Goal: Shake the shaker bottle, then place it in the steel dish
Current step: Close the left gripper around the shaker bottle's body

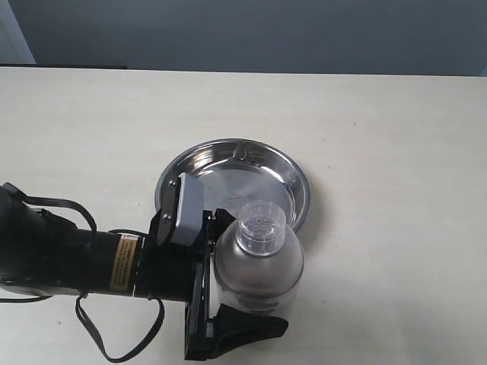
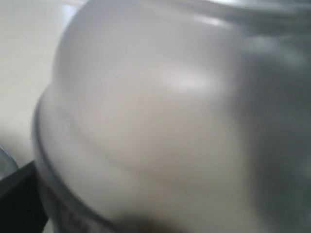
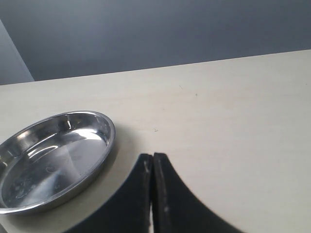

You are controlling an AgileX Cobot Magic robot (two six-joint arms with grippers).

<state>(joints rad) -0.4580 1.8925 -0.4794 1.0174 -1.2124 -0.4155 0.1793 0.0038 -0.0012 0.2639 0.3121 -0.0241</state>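
Observation:
The frosted shaker bottle [image 1: 262,262] stands upright just in front of the steel dish [image 1: 199,154], its clear perforated cap [image 1: 261,226] facing up. My left gripper [image 1: 255,274] reaches in from the left, its black fingers [image 1: 247,332] spread wide on either side of the bottle's body. I see nothing lifting the bottle. In the left wrist view the bottle [image 2: 160,121] fills the picture as a blur, with one finger [image 2: 17,196] at the edge. The dish [image 3: 108,127] lies empty in the right wrist view, beside my shut, empty right gripper [image 3: 153,159].
The pale tabletop [image 1: 396,152] stretches behind and to the right of the dish, up to a grey wall [image 1: 251,30]. A black cable [image 1: 114,346] loops from the left arm near the front edge.

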